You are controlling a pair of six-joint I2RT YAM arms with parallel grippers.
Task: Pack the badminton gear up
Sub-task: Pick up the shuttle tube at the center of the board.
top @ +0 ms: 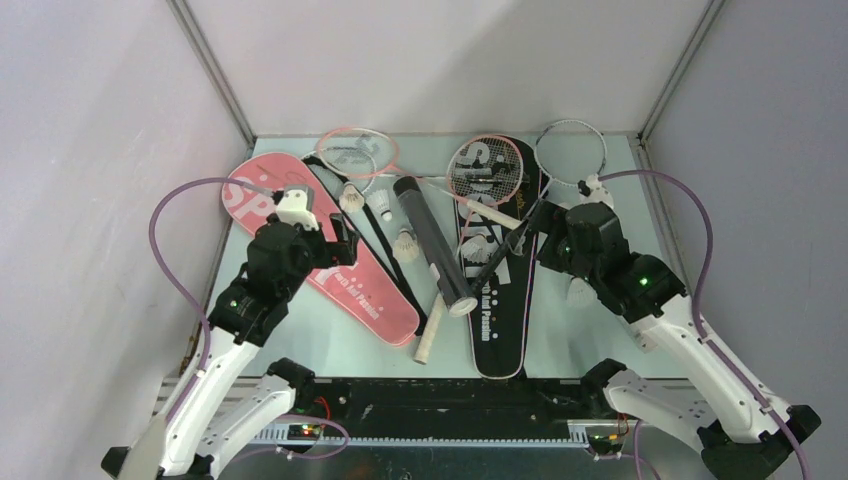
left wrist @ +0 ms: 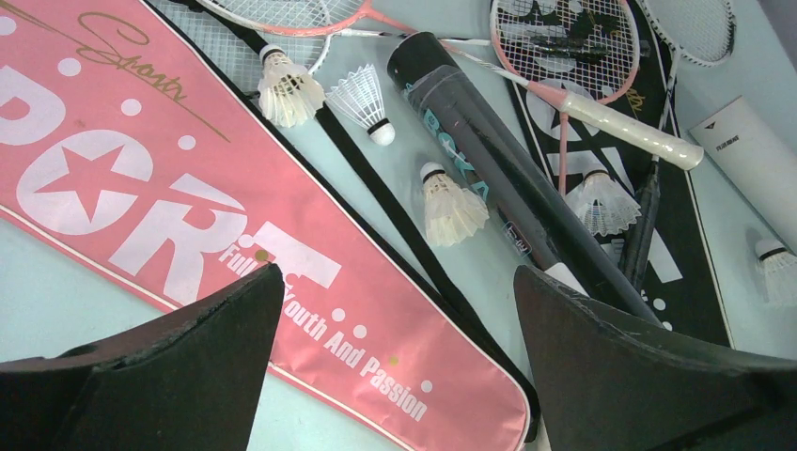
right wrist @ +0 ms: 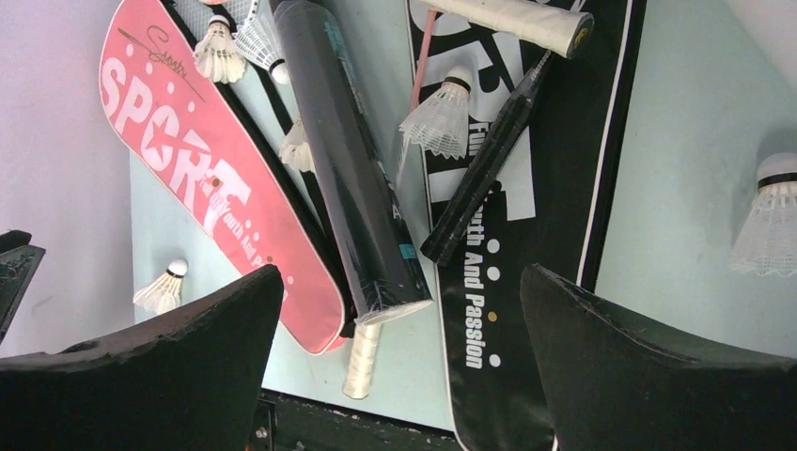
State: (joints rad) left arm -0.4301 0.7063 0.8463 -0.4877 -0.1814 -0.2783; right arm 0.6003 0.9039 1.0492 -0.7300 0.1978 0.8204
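The left gripper [left wrist: 397,277], jaws spread and empty, hung over the pink cover [left wrist: 122,188], the right gripper [right wrist: 399,272] likewise above the black cover [right wrist: 564,141], so packing seemed unstarted, the next move probably calling for a descent onto a loose shuttlecock [left wrist: 451,209].

- Top view: the left arm [top: 262,275] hides the middle of the pink racket-shaped fabric cover [top: 375,300].
- Left wrist view: the right edge cuts off the white cylindrical shuttle tube [left wrist: 747,160]; small label print on the black cylindrical shuttle tube [left wrist: 470,141] is illegible.
- Right wrist view: the right edge cuts off a white feather shuttlecock [right wrist: 766,221].
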